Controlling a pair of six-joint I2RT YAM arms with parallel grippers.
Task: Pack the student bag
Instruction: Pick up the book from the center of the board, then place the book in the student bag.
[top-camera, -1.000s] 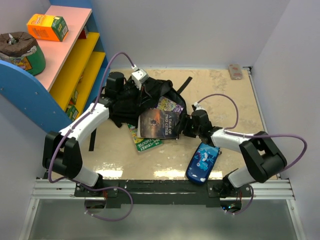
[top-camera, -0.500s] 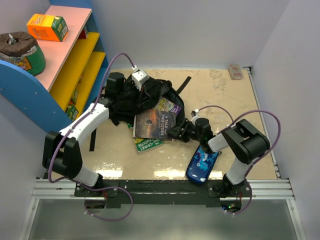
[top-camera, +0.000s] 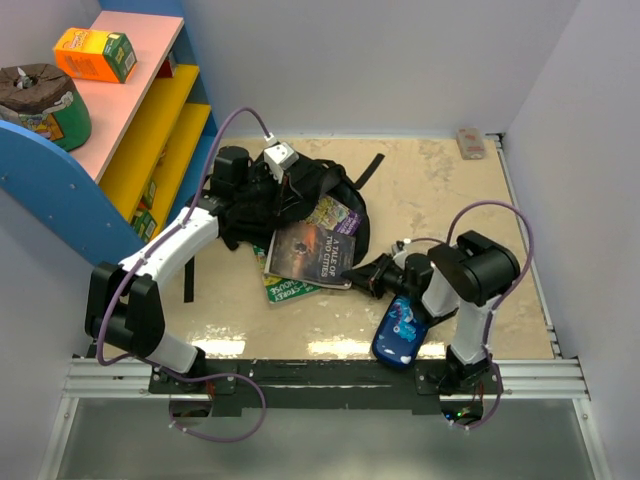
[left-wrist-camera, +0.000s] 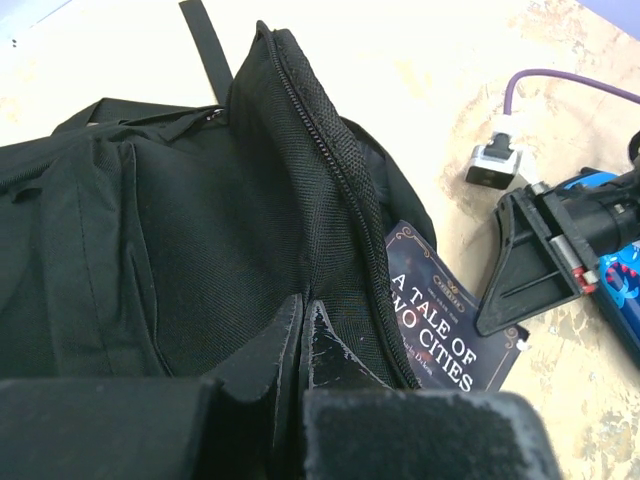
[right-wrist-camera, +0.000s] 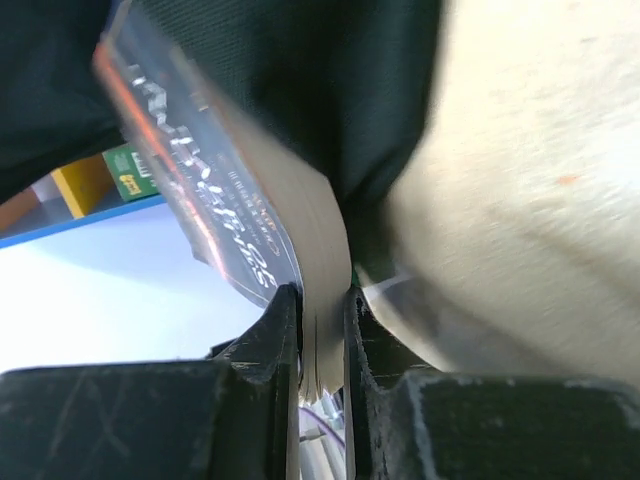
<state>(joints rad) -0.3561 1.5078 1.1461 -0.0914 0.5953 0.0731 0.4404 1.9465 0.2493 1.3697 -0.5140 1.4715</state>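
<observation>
Tabletop (top-camera: 455, 195) bag (left-wrist-camera: 180, 220) in left end effector (left-wrist-camera: 301, 320)

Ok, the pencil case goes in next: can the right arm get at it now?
Probably not yet: the right gripper is shut on the book, though the pencil case lies close by that arm.

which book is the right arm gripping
The dark A Tale of Two Cities, its edge pinched in the right gripper. The green book lies beneath it; the purple book is at the student bag.
</observation>
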